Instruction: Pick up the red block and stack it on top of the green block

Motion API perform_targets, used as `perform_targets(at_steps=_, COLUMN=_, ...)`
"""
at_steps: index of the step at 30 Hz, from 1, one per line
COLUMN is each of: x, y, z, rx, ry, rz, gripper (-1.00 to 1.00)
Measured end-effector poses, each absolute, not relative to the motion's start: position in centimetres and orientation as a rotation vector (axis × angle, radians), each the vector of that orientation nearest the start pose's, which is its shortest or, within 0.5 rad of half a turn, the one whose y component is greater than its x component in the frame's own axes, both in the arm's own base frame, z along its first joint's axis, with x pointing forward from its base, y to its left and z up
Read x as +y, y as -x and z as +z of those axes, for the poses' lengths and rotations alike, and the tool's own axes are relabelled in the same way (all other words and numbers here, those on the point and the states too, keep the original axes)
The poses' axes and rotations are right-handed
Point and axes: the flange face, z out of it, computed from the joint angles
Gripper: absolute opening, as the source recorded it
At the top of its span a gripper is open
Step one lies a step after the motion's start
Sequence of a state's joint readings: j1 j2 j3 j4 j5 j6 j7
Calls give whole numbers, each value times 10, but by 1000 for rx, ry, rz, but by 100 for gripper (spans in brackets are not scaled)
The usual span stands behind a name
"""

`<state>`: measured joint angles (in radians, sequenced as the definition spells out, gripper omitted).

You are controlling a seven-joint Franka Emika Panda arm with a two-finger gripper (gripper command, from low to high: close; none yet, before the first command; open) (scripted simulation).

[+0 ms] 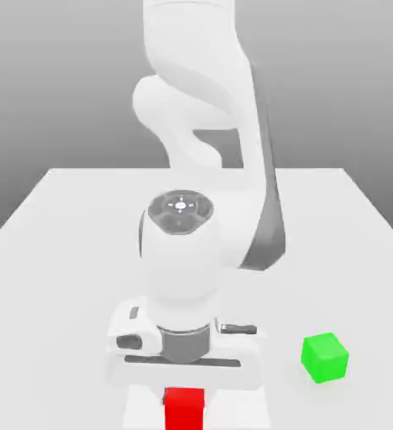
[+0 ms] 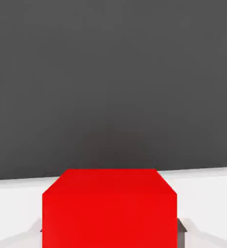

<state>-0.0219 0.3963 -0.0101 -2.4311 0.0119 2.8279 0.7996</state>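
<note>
While the arm hangs low at the bottom centre of the exterior view, I see the hand [image 1: 184, 401] clamped on the red block [image 1: 184, 408], which fills the lower middle of the hand view. The green block [image 1: 325, 357] sits on the white bench [image 1: 57, 218], lower right of frame, apart.

There are no words, numbers or signs to read here — not on the red block [image 1: 184, 408], not on the green block [image 1: 325, 358] beside it.
</note>
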Motion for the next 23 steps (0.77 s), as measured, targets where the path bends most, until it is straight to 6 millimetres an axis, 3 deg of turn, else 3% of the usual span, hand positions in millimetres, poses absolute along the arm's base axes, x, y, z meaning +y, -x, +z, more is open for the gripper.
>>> perform_targets(at_steps=2, x=-16, y=-484, z=158, rx=1284, ry=2867, rz=0, gripper=-100)
perform_targets(at_steps=6, x=-11, y=-482, z=204, rx=1273, ry=2870, rz=1, gripper=-100)
perform_targets(at_steps=10, x=85, y=-455, z=227, rx=1093, ry=2930, rz=12, gripper=-100)
perform_targets(at_steps=14, x=199, y=-392, z=244, rx=811, ry=3029, rz=6, gripper=-100)
perform_targets(at_steps=15, x=208, y=-384, z=240, rx=786, ry=3038, rz=2, gripper=-100)
perform_targets(at_steps=19, x=202, y=-386, z=200, rx=825, ry=3031, rz=-1, gripper=-100)
perform_targets(at_steps=20, x=202, y=-385, z=188, rx=825, ry=3031, rz=-1, gripper=100)
perform_targets(at_steps=23, x=202, y=-385, z=188, rx=825, ry=3031, rz=-1, gripper=100)
